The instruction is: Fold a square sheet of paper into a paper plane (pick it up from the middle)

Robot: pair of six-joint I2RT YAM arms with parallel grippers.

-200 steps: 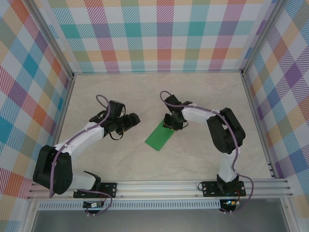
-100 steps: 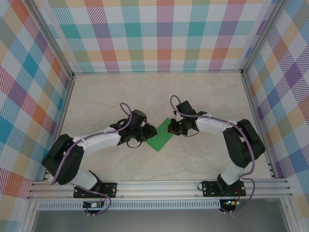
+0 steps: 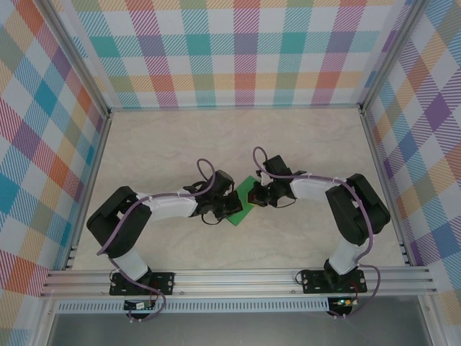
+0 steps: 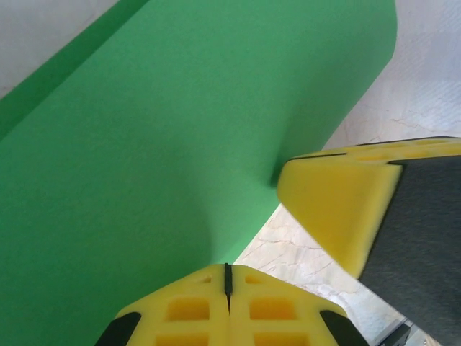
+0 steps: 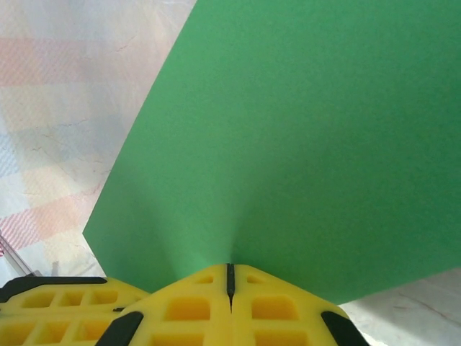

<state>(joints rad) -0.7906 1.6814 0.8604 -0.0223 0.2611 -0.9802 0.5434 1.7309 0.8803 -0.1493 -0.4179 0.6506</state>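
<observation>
The left hand is squeezing shut on the square sheet of paper. Its two yellow fingers are pressing together on the paper's edge. The right hand is doing the same from the other side, with its fingers tight together on the green sheet. Both hands are meeting in the middle of the tabletop, and the paper is sitting between them.

The paper is looking very thin and light, so it is going to bend and flop easily. It is puffing up a little where the fingers are pinching it. A hard tug from both hands could be tearing or crumpling it. In the left wrist view a darker green strip is peeking out along one side, so the sheet may be lying doubled over. The best place to grab seems to be the middle of an edge, leaving the corners free for folding.

The tabletop is looking pale, smooth and stony. Bright checked walls are standing round it, and a metal rail is running along the near edge.
</observation>
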